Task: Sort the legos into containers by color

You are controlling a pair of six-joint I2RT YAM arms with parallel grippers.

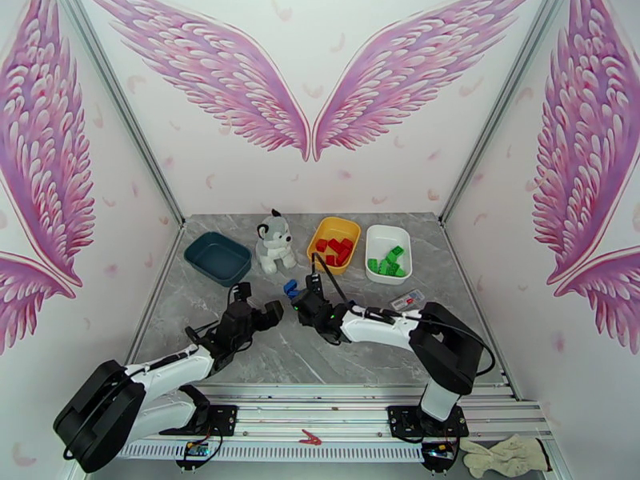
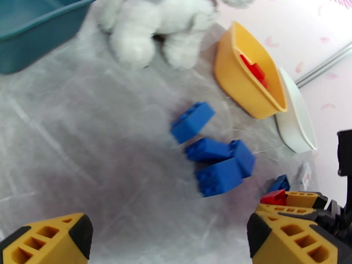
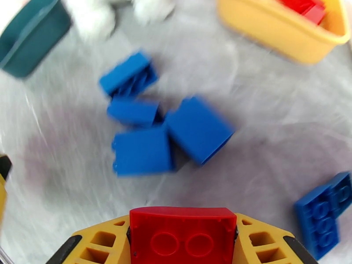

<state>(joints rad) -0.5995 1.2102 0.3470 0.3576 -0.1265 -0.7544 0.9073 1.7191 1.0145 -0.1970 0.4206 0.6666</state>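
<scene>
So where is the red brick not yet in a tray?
In the right wrist view the red brick sits clamped in the right gripper, just short of the loose blue bricks, the yellow tray beyond them.

plush dog (image 2: 145, 27): head cut off by the picture's top edge
teal tray (image 2: 35, 23): mostly cropped
blue bricks (image 3: 143, 150): blurred, studs unreadable
red brick (image 3: 182, 234): bottom cropped

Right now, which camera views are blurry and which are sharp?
Top external: sharp and evenly lit. Right wrist: the blue bricks and the table are smeared by motion blur, while the red brick at the bottom edge is crisp. Left wrist: milder blur, and the plush dog at the top looks soft.
</scene>
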